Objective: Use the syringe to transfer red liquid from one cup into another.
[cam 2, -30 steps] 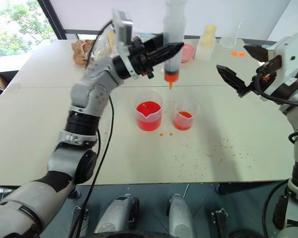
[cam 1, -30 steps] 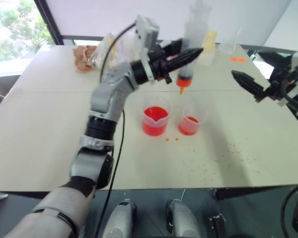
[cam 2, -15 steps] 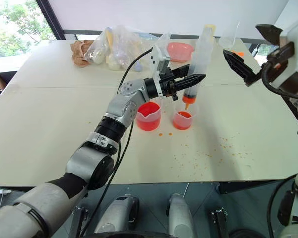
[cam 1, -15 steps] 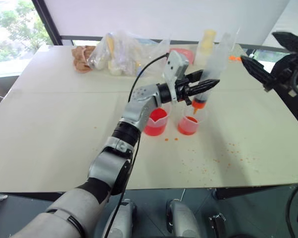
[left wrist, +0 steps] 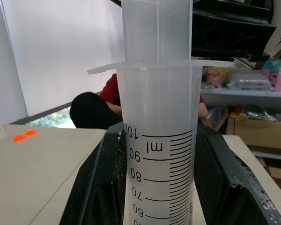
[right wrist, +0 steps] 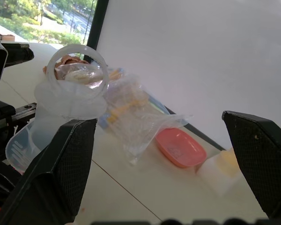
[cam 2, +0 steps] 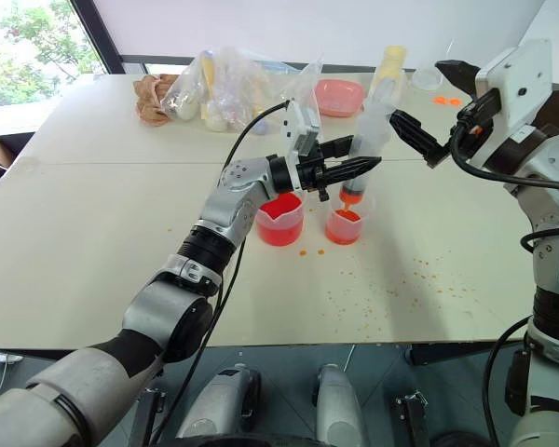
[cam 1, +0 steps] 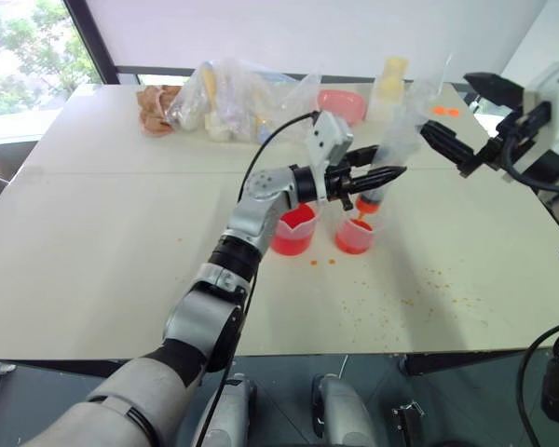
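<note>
Your left gripper (cam 2: 359, 168) pinches the syringe (cam 2: 363, 144) nearly upright, leaning slightly, orange tip down just above the small cup (cam 2: 345, 223) beside the beaker (cam 2: 279, 220), while your right gripper (cam 2: 419, 121) waits spread wide near the plunger.

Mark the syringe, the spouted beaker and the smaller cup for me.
syringe (cam 2: 368, 140): right eye view, clear barrel.
spouted beaker (cam 2: 279, 225): right eye view, front wall.
smaller cup (cam 2: 343, 229): right eye view, front wall.
</note>
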